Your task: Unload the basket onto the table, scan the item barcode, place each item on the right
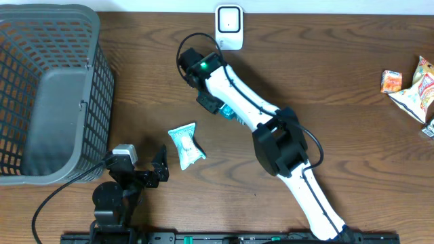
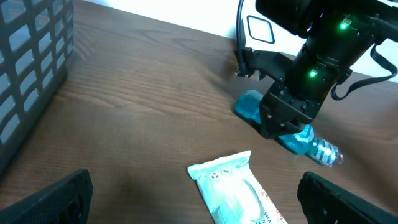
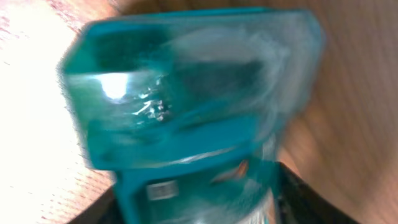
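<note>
Nearest me, the left gripper (image 1: 144, 161) is held well above the dark wooden table (image 1: 339, 68) with its two black fingers (image 2: 55, 200) spread wide and nothing between them. Just ahead of it a pale mint plastic snack packet (image 1: 186, 146) lies flat on the wood, touching neither arm.

Further in, the white-shelled right arm (image 1: 298, 196) reaches diagonally across the middle of the table. Its black right gripper (image 2: 286, 121) is pressed down over a teal translucent plastic bottle (image 2: 247, 107), which lies on its side on the table with one end poking out either side of the fingers. Its wrist view is a teal blur, so I cannot tell whether the fingers have clamped on it or only straddle it.

Beyond that, at the far edge, stands a small white boxy barcode scanner (image 1: 229, 27), well apart from the bottle. A tall grey plastic lattice basket (image 1: 51, 12) fills the left end, and some crinkled orange-and-white snack bags (image 1: 415, 91) sit at the far right.
</note>
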